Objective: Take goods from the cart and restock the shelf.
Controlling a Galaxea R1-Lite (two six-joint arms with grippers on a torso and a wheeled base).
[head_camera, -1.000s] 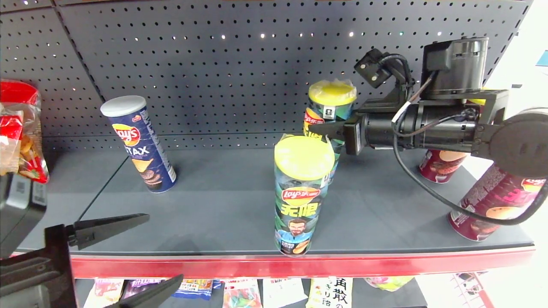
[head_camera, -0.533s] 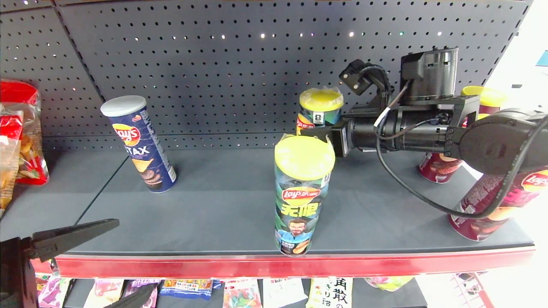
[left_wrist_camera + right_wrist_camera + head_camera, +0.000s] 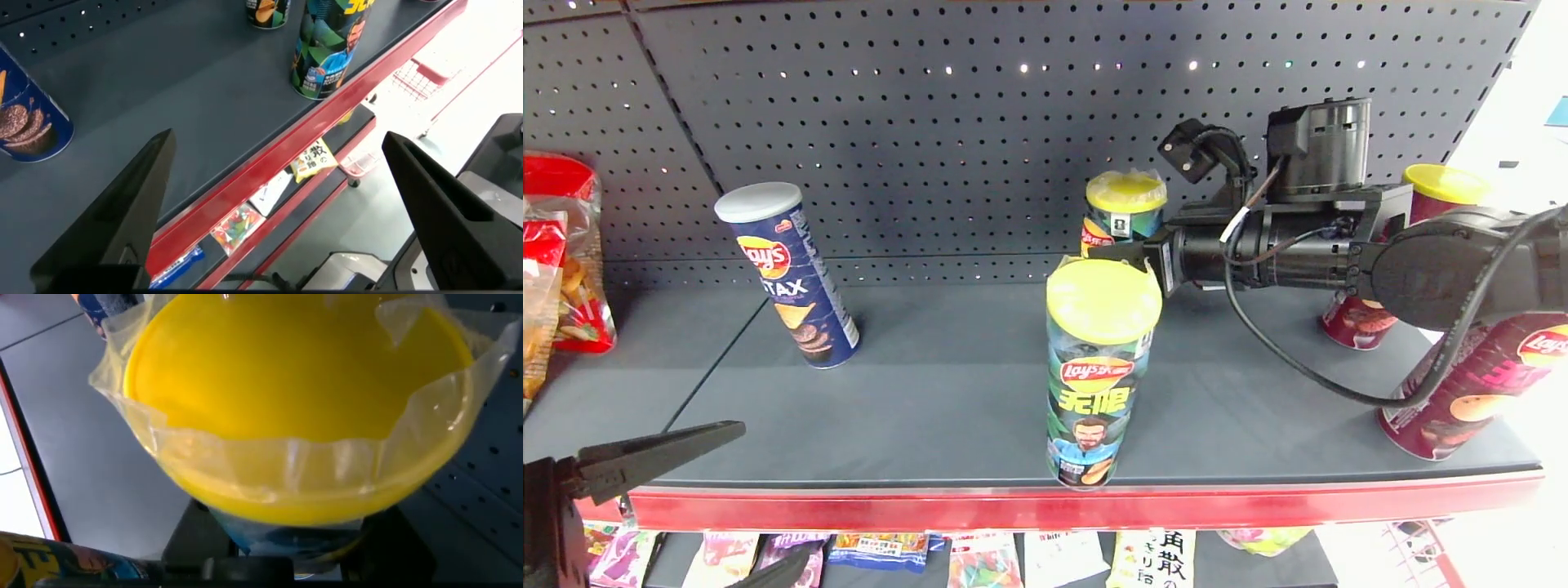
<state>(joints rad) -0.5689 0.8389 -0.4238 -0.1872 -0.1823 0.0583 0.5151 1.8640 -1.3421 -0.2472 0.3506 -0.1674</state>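
Right jaws grip the yellow-lidded can just below its lid, at the rear of the shelf, close to the pegboard. Whether its base touches the shelf cannot be determined: the front can, upright at the shelf's front edge, stands directly before it and hides its lower part. Left jaws are spread wide and empty, low beside the shelf's front left corner. A blue can stands well apart to the left. At the right end, one red can stands near the front edge and a rear red can stands partly behind the right arm. Snack bags occupy the left end. Packets lie on the level below.
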